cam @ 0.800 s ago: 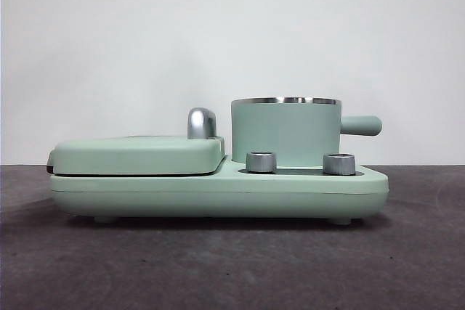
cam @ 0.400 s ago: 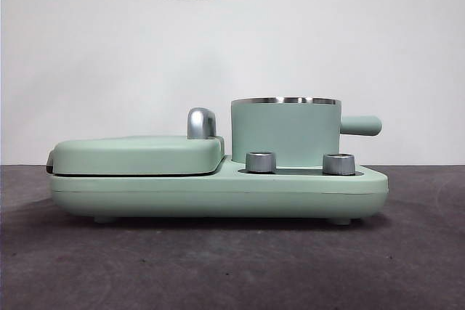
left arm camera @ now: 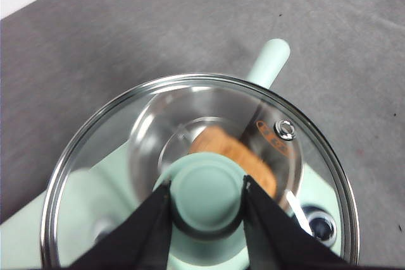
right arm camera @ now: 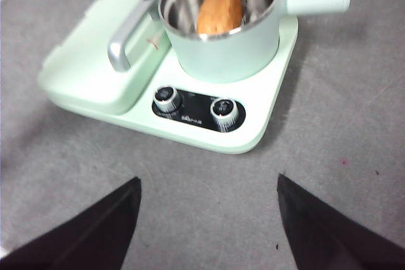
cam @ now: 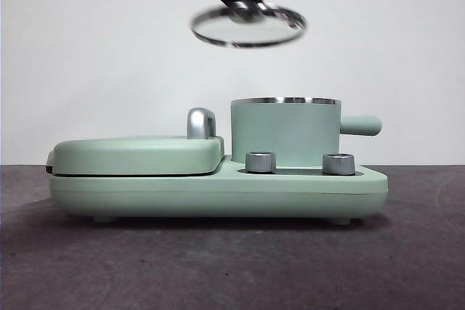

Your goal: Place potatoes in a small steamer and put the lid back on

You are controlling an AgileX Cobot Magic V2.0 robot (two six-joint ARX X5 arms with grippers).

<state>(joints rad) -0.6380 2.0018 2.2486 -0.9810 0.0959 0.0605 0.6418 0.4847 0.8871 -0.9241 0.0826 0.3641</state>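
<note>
— Since a second ago the lid (cam: 248, 27) has swung lower, rightward.
— Left end effector (left arm camera: 207, 195) pinches its knob; small steamer (cam: 285, 131), potato (right arm camera: 219, 12) inside, sits below, slightly right. Right end effector (right arm camera: 209, 219) gapes empty.

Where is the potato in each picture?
Front view: not visible; the steamer's wall hides it.
Left wrist view: seen through the glass lid held by the left gripper, the potato lies in the steamer.
Right wrist view: potato inside the open steamer.
Shared landmark: the steamer's side handle.
</note>
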